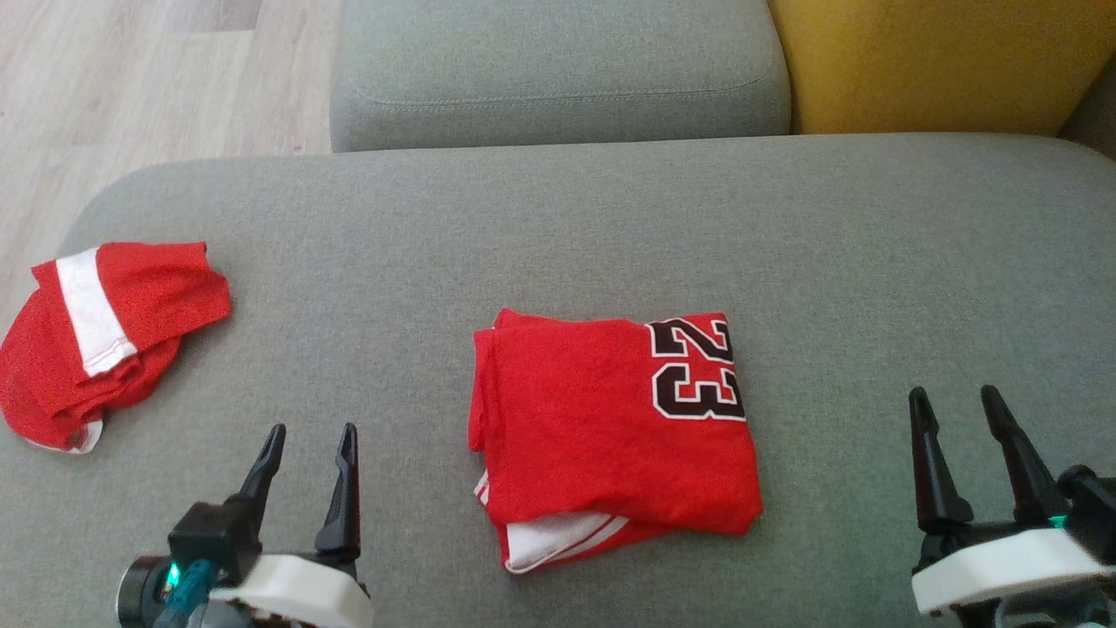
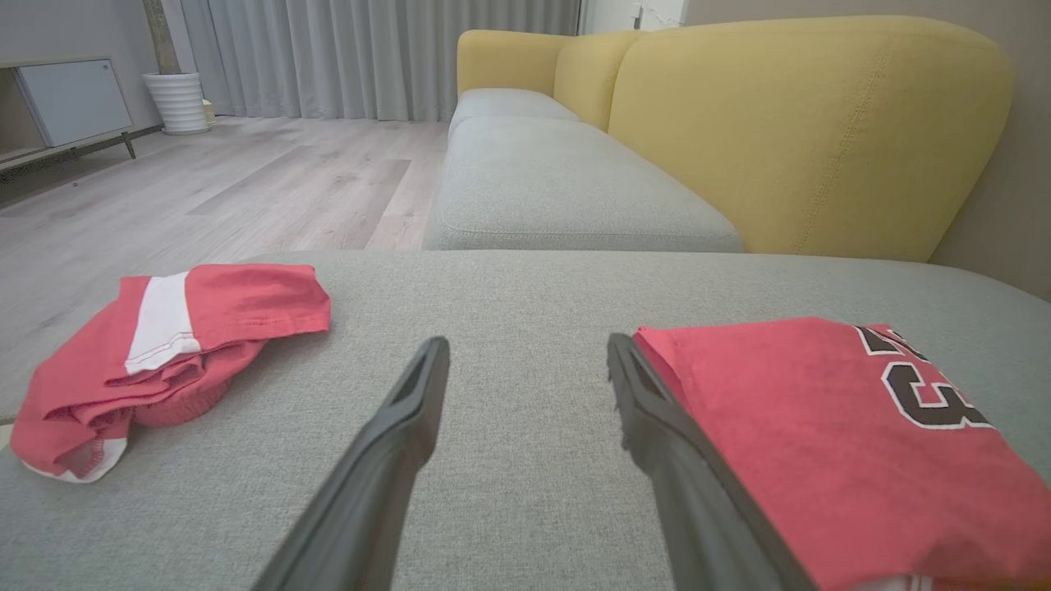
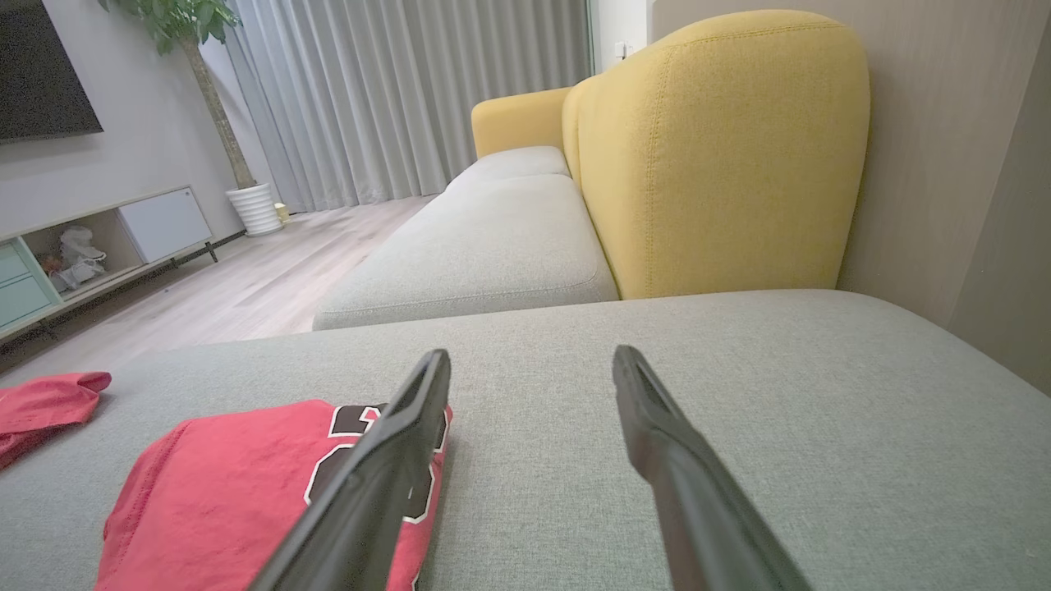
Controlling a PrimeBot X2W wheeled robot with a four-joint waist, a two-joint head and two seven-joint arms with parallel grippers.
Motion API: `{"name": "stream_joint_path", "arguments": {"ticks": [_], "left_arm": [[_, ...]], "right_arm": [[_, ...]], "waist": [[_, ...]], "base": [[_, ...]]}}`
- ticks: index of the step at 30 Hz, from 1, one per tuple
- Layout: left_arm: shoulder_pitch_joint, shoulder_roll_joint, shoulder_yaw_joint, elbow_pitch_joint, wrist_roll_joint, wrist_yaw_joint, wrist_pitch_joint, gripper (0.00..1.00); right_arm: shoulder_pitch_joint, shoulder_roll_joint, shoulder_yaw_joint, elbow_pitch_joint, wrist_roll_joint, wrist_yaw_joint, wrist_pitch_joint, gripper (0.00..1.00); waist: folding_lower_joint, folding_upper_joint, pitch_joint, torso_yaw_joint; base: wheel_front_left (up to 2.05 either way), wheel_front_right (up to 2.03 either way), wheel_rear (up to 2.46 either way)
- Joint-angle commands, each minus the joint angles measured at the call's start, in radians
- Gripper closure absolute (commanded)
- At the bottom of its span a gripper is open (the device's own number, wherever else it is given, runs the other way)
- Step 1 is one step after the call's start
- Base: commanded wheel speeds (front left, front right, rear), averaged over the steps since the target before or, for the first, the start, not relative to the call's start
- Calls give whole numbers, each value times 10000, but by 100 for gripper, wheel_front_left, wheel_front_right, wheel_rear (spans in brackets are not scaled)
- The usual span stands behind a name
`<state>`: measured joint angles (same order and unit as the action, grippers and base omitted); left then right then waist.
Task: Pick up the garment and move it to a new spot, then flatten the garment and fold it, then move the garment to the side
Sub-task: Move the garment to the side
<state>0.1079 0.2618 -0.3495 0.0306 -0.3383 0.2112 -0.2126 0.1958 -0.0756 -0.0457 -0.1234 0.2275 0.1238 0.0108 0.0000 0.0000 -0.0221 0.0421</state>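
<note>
A red jersey (image 1: 610,427) with a black "23" lies folded into a rough square in the middle of the grey sofa cushion (image 1: 558,227); it also appears in the left wrist view as the jersey (image 2: 837,435) and in the right wrist view as the jersey (image 3: 246,484). My left gripper (image 1: 312,436) is open, well above the cushion to the jersey's left, holding nothing. My right gripper (image 1: 955,397) is open to the jersey's right, also holding nothing. Neither touches the fabric.
A second red garment with a white stripe (image 1: 96,331) lies crumpled at the cushion's left edge. Beyond are another grey seat cushion (image 1: 558,78), a yellow backrest (image 1: 942,61) and wooden floor (image 1: 131,78) to the left.
</note>
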Motion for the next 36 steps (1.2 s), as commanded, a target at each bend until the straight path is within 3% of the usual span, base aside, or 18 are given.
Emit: {"name": "stream_joint_path", "arguments": {"ticks": [1, 12, 22, 31, 32, 33, 34, 35, 36], "left_arm": [[-447, 225, 330, -403, -35, 36, -4, 0], [-735, 234, 235, -499, -38, 17, -19, 0], [-1916, -70, -71, -393, 75, -320, -193, 0], [-2741, -541, -209, -41, 242, -623, -447, 0], [-2779, -580, -183, -10, 259, -634, -459, 0], [-2801, -617, -149, 14, 273, -640, -468, 0], [-2818, -652, -120, 34, 288, -651, -475, 0], [-2828, -680, -86, 49, 303, -661, -480, 0], [-2828, -706, -34, 44, 314, -662, -484, 0]], "right_arm": [[-351, -75, 175, -336, -33, 69, 13, 0], [-494, -2, 80, 68, -76, 69, 219, 0], [-2078, -274, 739, 2633, 176, 69, 283, 0], [-3211, -609, 1594, 4515, 582, 69, 1248, 0], [-3217, -619, 1615, 4640, 640, 69, 1418, 9], [-3225, -651, 1641, 4731, 652, 69, 1580, 52], [-3250, -673, 1652, 4734, 667, 69, 1613, 85], [-3253, -681, 1685, 4734, 711, 69, 1686, 100], [-3262, -710, 1727, 4712, 721, 69, 1767, 100]], "waist": [[0, 0, 2, -2], [0, 0, 223, 215], [0, 0, 1244, 1221], [0, 0, 2224, 1987], [0, 0, 2264, 2009], [0, 0, 2293, 2018], [0, 0, 2315, 2024], [0, 0, 2329, 2013], [0, 0, 2355, 1978]], "base": [[0, 0, 0], [0, 0, 0], [0, 0, 0], [0, 0, 0], [0, 0, 0], [0, 0, 0], [0, 0, 0], [0, 0, 0], [0, 0, 0]]}}
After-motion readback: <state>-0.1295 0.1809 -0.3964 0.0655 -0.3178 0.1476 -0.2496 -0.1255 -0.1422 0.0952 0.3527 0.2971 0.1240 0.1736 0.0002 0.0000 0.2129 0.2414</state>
